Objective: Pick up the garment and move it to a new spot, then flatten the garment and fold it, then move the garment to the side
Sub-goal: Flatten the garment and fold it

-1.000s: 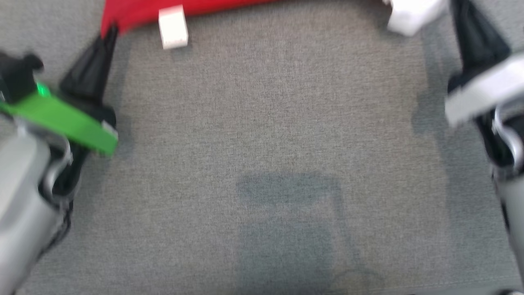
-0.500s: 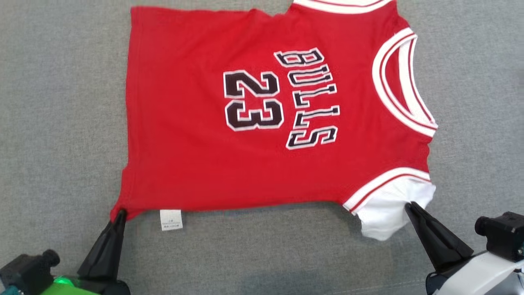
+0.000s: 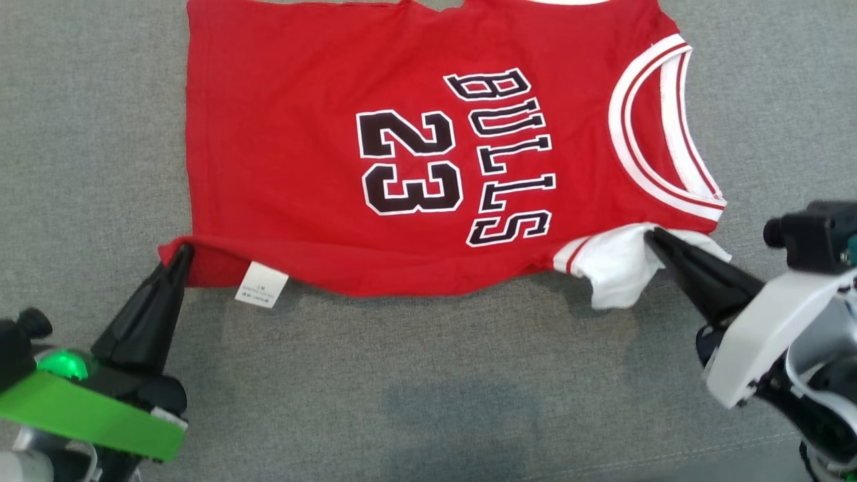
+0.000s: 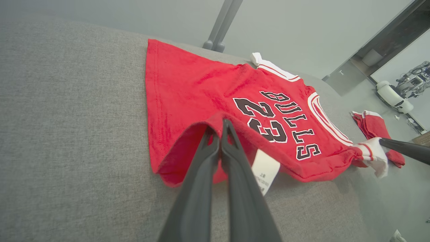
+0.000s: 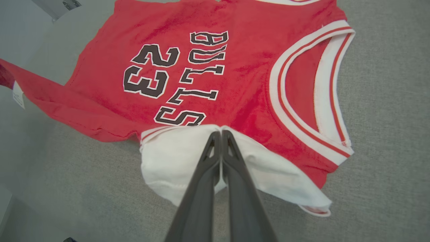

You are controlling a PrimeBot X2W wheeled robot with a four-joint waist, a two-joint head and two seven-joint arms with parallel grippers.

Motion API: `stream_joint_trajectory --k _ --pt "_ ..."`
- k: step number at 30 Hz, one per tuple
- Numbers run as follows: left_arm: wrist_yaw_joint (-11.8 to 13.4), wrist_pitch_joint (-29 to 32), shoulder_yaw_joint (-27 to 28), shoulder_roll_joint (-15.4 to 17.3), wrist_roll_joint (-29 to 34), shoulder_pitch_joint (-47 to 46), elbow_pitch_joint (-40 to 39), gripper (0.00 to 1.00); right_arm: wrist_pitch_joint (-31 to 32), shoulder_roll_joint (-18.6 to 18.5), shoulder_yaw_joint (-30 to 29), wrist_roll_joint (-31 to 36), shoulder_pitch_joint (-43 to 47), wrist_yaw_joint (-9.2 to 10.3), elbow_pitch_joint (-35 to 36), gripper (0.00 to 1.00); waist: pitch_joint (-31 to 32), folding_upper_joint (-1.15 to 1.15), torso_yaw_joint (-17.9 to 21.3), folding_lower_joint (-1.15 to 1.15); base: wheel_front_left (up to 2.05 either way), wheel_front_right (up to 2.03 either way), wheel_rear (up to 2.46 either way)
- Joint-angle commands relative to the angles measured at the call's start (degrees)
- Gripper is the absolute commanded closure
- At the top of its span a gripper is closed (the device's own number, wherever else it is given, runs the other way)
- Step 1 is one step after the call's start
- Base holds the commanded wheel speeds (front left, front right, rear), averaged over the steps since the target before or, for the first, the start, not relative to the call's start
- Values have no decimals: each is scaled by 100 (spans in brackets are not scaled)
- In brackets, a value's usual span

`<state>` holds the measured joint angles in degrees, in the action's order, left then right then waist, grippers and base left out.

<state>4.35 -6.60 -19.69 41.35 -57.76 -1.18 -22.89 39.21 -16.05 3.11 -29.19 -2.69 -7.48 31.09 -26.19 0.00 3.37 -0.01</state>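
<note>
The garment (image 3: 402,167), a red jersey printed BULLS 23, lies face up on the grey cushion (image 3: 428,402). Most of it is spread flat, and its long axis runs straight across in front of us, with the hem toward our left and the neckline toward our right. Only its near edge is off the fabric, and a care label (image 3: 261,286) dangles from that raised hem.

We hold that edge at both ends. The left gripper (image 3: 182,251) is pinched tight on the near hem corner, and the right gripper (image 3: 651,234) is clamped on the white sleeve (image 3: 616,271) at the near shoulder (both wrist views show the fingers pressed together with cloth caught at the tips).

So the body of the jersey lies away from both tools, beyond the fingertips, and the line between our two grips runs parallel to its length. We judge this to be the fold step: the held edge would travel forward over the print toward the far edge. Each arm has its own end, so neither needs to cross, but they should advance evenly or the fold will skew.
</note>
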Motion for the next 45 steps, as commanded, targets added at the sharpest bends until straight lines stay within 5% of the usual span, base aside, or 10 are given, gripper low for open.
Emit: stream_joint_trajectory --k 1,17,19,20,22,23,25,26,35,45 --pt "-19 164 25 75 -104 -295 13 100 197 -117 -30 -40 -327 -2 -112 100 -179 0 -64 1 0 0 0" --pt "-309 1169 -587 -517 -72 -2535 1619 100 1579 -142 223 -229 -2844 -2 -1599 100 -611 0 -309 1 0 0 0" --pt "-344 1123 -660 -635 -53 -2631 1824 100 1483 -156 250 -135 -2906 -2 -1630 54 -602 0 -332 1 0 0 0" --pt "-360 1087 -668 -692 -55 -2665 1913 100 1363 -124 158 -54 -2969 -2 -1665 0 -600 0 -337 1 0 0 0" --pt "-363 1010 -680 -753 14 -2748 2073 96 1222 -143 160 94 -2973 -2 -1723 0 -595 0 -350 1 0 0 0" --pt "-397 986 -721 -754 76 -2785 2128 80 1146 -142 88 182 -2970 -2 -1760 0 -585 0 -358 1 0 0 0" --pt "-411 894 -733 -831 124 -2831 2261 13 1119 -146 60 262 -2852 -2 -1771 0 -542 0 -379 1 0 0 0" --pt "-431 875 -748 -854 137 -2839 2315 0 1070 -183 39 310 -2797 -2 -1731 0 -514 0 -384 1 0 0 0" --pt "-355 297 -515 -792 217 -2410 2383 0 734 -63 -246 493 -1694 -2 -1142 0 -142 0 -247 1 0 0 0" --pt "94 814 -546 -549 -409 -1224 1514 0 519 -92 -970 730 -732 -2 -1001 0 3 0 -247 1 0 0 0"
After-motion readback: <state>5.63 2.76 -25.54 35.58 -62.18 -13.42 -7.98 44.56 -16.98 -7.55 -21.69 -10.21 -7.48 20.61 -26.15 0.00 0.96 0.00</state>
